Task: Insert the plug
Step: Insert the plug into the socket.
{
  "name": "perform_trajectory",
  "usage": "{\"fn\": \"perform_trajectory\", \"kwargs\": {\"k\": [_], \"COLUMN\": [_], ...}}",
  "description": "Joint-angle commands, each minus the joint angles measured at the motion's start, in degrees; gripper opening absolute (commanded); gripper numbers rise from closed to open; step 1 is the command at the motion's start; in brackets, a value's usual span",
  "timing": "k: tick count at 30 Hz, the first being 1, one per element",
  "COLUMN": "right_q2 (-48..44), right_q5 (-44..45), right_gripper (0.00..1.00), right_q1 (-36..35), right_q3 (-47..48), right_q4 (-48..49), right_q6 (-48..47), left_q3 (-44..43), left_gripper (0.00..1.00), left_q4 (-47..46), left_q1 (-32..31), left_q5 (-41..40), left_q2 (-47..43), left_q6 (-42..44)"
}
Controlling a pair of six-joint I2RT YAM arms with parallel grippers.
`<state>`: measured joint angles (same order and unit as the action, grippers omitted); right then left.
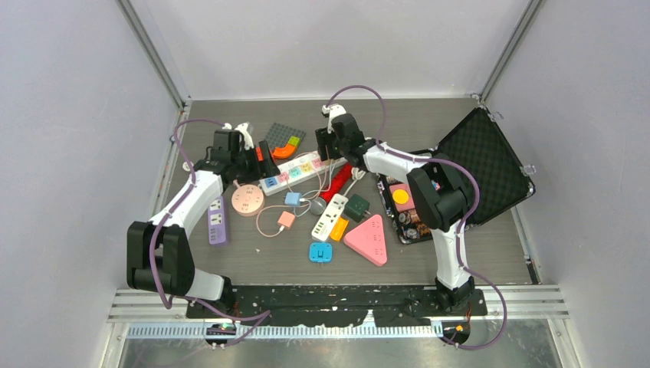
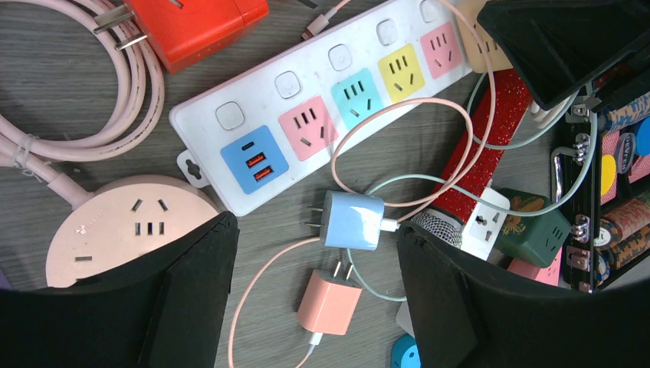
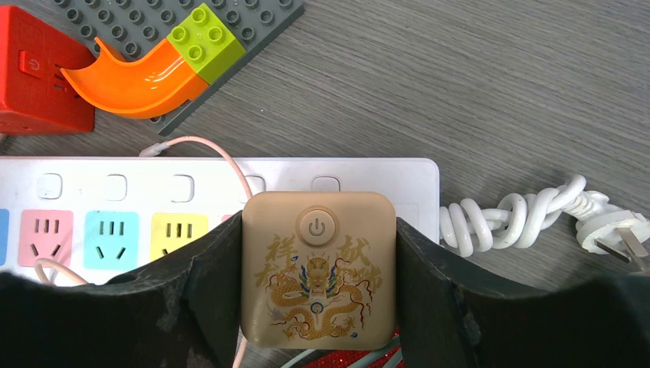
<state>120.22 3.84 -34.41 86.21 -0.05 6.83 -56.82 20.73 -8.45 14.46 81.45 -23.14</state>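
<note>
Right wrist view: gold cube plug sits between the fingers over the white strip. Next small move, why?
Probably press the gold cube plug straight down into the white power strip. The right gripper clamps it on both sides, squared over the strip's right end. Its prongs are hidden, so I cannot tell whether it is seated. The left gripper hangs open elsewhere.

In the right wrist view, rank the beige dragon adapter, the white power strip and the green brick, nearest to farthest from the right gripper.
1. The beige dragon adapter, clamped between the right gripper's fingers.
2. The white power strip, directly beyond it.
3. The green brick, farthest, upper left on the grey baseplate.
</note>
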Motion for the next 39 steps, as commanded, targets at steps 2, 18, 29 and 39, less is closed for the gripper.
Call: {"fn": "perform_trajectory", "kwargs": {"k": [2,18,29,39], "right_q2": [0.93,1.65,6.53,8.49], "right_q5": [-1.22,-5.15,-4.26,-1.92], "right_gripper": [0.21,0.92,0.71,0.53], "right_q1": [-1.23,-0.65,-0.02,0.08], "right_q3": [-0.33,21.22,27.06,27.56], "right_q4": [-11.67,-31.24,-36.82,-38.11], "right_q6": [2.78,0.95,-0.33,-1.01], "left_q3": [-1.57,-1.55,-0.69,-0.96], "left_gripper": [0.75,0.86,0.86,0.85], "left_q4": [0.18,0.53,0.02,0.05], "left_q1": [0.53,1.23,1.61,1.77], "left_q5": [-0.21,0.46,1.52,2.17], "left_q2": [0.02,-0.43,0.19,0.73], "left_q6": [-0.85,-1.98,-2.43,-2.7]}}
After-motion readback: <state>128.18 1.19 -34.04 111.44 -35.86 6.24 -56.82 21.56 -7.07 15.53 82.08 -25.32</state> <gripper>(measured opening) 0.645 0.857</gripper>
